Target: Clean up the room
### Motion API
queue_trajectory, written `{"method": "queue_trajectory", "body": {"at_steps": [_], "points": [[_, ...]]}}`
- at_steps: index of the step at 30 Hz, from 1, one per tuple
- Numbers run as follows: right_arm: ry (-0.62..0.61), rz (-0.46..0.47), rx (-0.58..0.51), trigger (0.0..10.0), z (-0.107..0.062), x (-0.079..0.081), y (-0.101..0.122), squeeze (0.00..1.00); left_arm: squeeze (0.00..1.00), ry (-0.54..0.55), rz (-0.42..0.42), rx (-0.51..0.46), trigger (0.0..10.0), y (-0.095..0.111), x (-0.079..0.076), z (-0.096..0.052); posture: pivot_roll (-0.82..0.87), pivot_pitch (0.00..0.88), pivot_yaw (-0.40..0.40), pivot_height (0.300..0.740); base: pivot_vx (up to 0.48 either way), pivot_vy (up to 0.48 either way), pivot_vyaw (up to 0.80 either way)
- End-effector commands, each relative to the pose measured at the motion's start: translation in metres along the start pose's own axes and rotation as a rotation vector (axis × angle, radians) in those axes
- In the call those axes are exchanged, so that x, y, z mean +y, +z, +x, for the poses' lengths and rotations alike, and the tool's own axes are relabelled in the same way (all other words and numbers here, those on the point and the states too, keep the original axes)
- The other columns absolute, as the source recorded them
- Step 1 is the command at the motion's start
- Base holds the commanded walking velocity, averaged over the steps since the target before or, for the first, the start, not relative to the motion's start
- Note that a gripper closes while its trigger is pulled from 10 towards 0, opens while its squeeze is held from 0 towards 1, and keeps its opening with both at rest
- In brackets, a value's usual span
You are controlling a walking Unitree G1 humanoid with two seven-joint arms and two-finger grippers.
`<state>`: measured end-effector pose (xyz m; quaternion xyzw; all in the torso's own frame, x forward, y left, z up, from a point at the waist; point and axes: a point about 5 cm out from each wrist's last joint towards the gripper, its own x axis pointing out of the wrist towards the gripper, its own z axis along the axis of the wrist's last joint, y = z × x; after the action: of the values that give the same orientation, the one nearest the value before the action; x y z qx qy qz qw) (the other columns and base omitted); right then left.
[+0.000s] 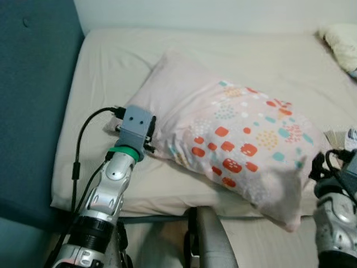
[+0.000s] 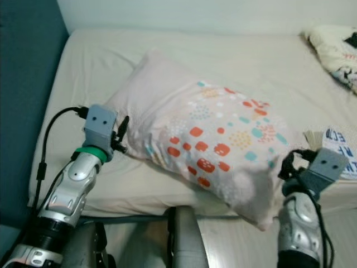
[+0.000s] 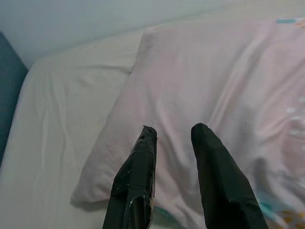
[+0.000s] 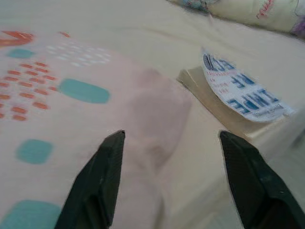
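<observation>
Nearest: left gripper [image 3: 174, 131] with fingers a narrow gap apart, holding nothing, tips hovering over the pale pink end of the pillow [image 1: 234, 134]. Right gripper [image 4: 174, 138] spread wide, also empty, straddling the pillow's other corner, which lies between and just ahead of its fingers. Just beyond the right-hand finger, a printed paper disc [image 4: 240, 86] on a beige card or book.

Pillow lying askew across the near edge of the bed [image 1: 111, 61], patterned with orange and teal patches. Farther off, past both sets of jaws, bare cream sheet, then a crumpled blanket [image 2: 334, 47] at the far corner.

Likely step: squaring up to seize the pillow by both ends. Next move probably calls for lowering and closing on fabric at each corner, then lifting together.

Hard to tell: contact between left fingertips and cloth; blanket cut off at the frame edge; disc lettering only partly legible.
</observation>
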<state>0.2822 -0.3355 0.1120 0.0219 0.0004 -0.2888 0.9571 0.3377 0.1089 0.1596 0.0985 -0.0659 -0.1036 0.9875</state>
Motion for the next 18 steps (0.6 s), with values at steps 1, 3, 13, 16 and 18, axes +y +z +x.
{"method": "queue_trajectory", "body": {"at_steps": [1, 3, 13, 16, 18], "points": [[0.003, -0.057, 0.059, 10.0, 0.009, 0.000, -0.007, 0.51, 0.00, -0.014, 0.003, 0.037, 10.0, -0.007, -0.002, -0.004, -0.13, 0.216, 0.036, 0.612, 0.000, 0.000, 0.00], [0.039, -0.092, 0.150, 10.0, 0.014, 0.009, -0.017, 0.00, 0.00, -0.012, 0.009, 0.052, 10.0, -0.009, 0.000, -0.009, -0.12, 0.242, 0.033, 0.612, 0.000, 0.000, 0.00], [0.111, -0.106, 0.387, 10.0, 0.007, 0.029, -0.051, 0.00, 0.00, -0.011, 0.019, 0.066, 10.0, -0.009, 0.002, -0.016, -0.08, 0.282, 0.030, 0.612, 0.000, 0.000, 0.00], [0.200, -0.101, 0.445, 10.0, 0.003, 0.047, -0.059, 0.00, 0.00, -0.009, 0.022, 0.067, 10.0, -0.009, 0.003, -0.016, -0.07, 0.284, 0.027, 0.612, 0.000, 0.000, 0.00], [0.309, -0.093, 0.475, 10.0, 0.000, 0.068, -0.061, 0.00, 0.00, -0.005, 0.023, 0.068, 10.0, -0.009, 0.004, -0.017, -0.07, 0.284, 0.024, 0.612, 0.000, 0.000, 0.00]]}}
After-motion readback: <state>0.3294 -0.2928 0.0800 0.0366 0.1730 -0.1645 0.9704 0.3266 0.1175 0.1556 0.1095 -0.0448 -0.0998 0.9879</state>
